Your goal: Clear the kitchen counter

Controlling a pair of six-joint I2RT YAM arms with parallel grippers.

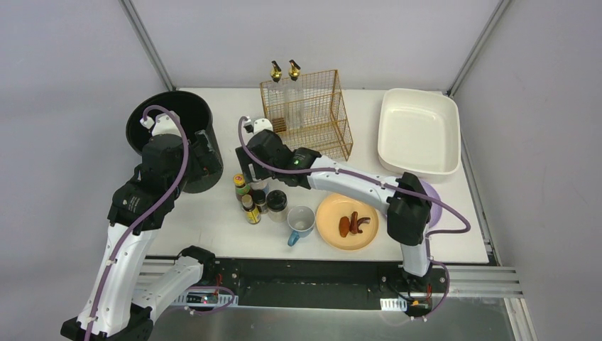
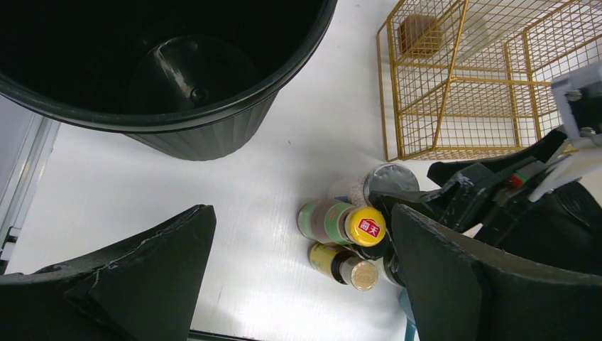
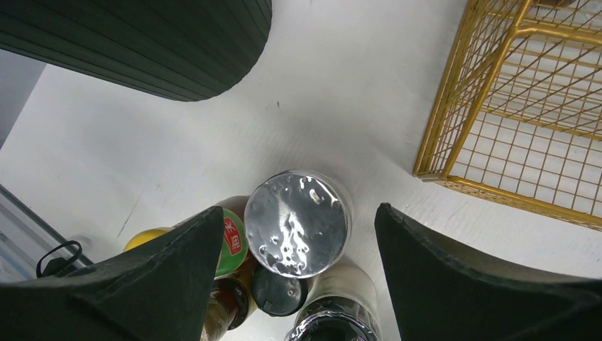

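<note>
The white kitchen counter holds a tight cluster of condiment bottles at its middle. My right gripper is open and hangs over the cluster, with a silver-lidded jar between its fingers, not touching. In the top view the right gripper hides that jar. My left gripper is open and empty, above the counter between the black bin and the bottles. A yellow-capped bottle and a gold-capped bottle lie near its right finger.
A black bin stands at the back left. A gold wire rack holds two oil bottles. A cream tub sits at the back right. A white mug, an orange plate with brown food and a purple plate are in front.
</note>
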